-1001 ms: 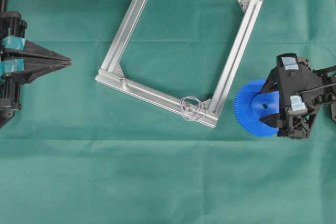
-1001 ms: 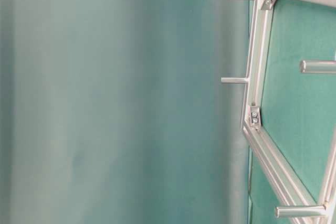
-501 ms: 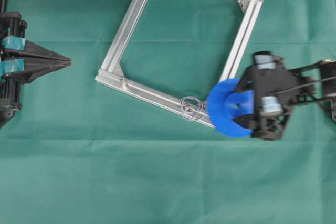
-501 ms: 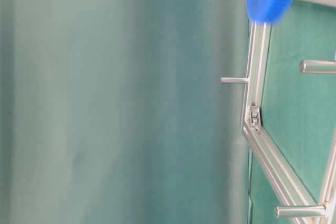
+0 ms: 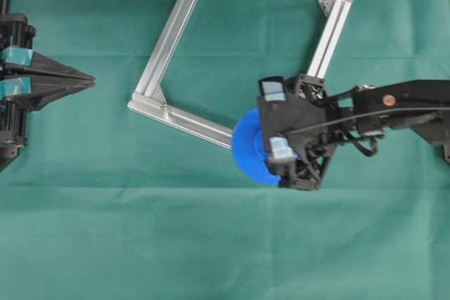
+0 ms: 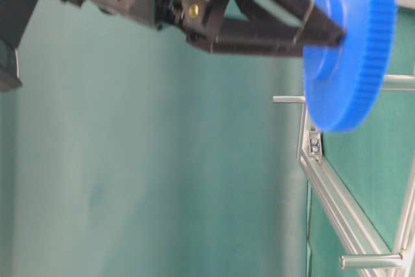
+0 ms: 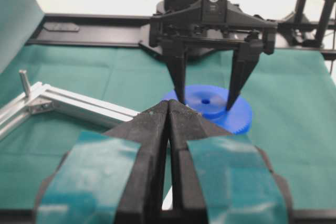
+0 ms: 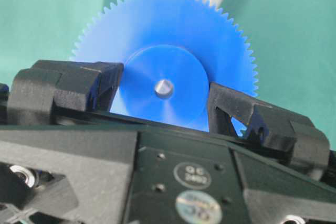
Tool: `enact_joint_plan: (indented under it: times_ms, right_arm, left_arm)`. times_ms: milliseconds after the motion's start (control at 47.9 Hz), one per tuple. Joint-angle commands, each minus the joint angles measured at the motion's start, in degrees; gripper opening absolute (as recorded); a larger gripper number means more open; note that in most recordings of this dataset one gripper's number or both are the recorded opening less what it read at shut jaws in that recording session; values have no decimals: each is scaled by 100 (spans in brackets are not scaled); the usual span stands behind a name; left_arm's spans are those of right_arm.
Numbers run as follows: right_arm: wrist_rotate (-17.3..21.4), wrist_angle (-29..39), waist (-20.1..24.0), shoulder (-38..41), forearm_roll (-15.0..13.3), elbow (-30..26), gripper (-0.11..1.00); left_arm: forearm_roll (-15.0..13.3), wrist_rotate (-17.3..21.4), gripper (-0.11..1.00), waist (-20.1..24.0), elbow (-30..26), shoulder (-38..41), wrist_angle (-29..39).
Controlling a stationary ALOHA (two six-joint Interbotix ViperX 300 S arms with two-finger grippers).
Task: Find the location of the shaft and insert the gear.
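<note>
Overhead view, frame centre: right end effector (image 5: 275,147) pinches the blue gear (image 5: 247,147) by its hub over the aluminium frame's (image 5: 169,40) lower corner; left end effector (image 5: 90,81), far left, pressed together

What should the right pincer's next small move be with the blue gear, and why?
Probably a small sideways move to bring the hole over the pin. The right pincer grips the gear by its raised hub, over the frame corner. In the right wrist view a silver tip, likely the shaft, shows in the centre hole, but the table-level view shows they are not yet aligned. The gear is not on the pin yet, so release should wait.
</note>
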Motion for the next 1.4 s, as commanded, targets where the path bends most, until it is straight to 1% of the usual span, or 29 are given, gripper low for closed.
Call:
enact_joint_plan:
  times_ms: [0,146,438,626,834,1043,1377]
  right_arm:
    - [9,35,-79,18,-18,-272,69]
    - [9,53,-105,167,-18,-360,69]
    - [26,26,-132,413,-18,-360,69]
    - [26,18,-132,431,-18,-369,69]
    - [26,-141,-97,431,26,-378,69]
    - [26,-316,53,466,88,-422,69]
    - [26,-316,290,650,97,-712,69]
  left_arm:
    - [-9,-9,1,18,-158,62,18]
    - [-9,-9,1,18,-158,62,79]
    - [-9,-26,1,18,-149,62,220]
    - [-9,-26,1,18,-158,62,220]
    - [-9,-26,1,18,-158,62,220]
    - [-9,-26,1,18,-149,62,229]
    - [-18,-18,1,18,-149,62,246]
